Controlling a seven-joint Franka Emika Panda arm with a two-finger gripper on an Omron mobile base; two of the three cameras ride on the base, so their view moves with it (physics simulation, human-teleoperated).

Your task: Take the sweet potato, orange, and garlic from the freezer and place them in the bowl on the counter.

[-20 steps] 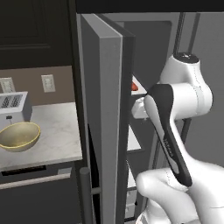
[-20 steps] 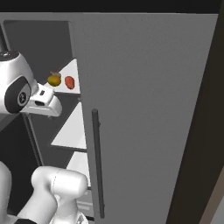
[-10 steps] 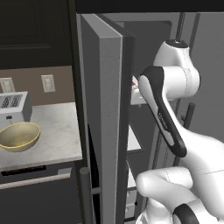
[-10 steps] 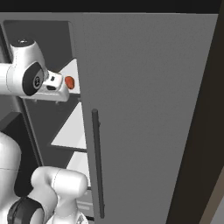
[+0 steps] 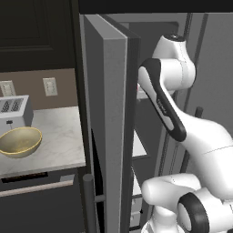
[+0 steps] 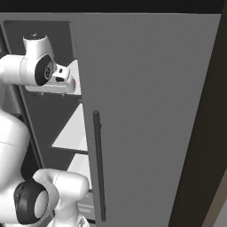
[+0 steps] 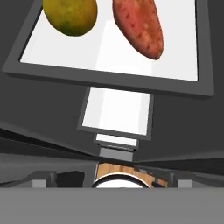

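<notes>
The freezer stands with its long grey door [image 5: 107, 113] swung open. In the hand view, on a white freezer shelf [image 7: 183, 48], the yellow-olive orange [image 7: 70, 17] lies left of the reddish sweet potato [image 7: 140, 28]. My gripper [image 6: 66, 80] reaches into the freezer above that shelf, apart from both, open with nothing between its fingers. A sliver of the sweet potato [image 6: 73, 83] peeks past the hand. The garlic is out of view. The pale yellow bowl [image 5: 19, 142] sits on the marbled counter [image 5: 59, 136], left of the door.
A silver toaster [image 5: 13, 111] stands behind the bowl. The door's thick edge is between the arm and the counter. Its long dark handle [image 6: 98, 164] shows in the left base view. Lower white shelves [image 7: 116, 111] lie below the hand.
The arm has risen and swung further into the freezer. The hand now covers the orange and most of the sweet potato in the right base view. The gripper stays open.
</notes>
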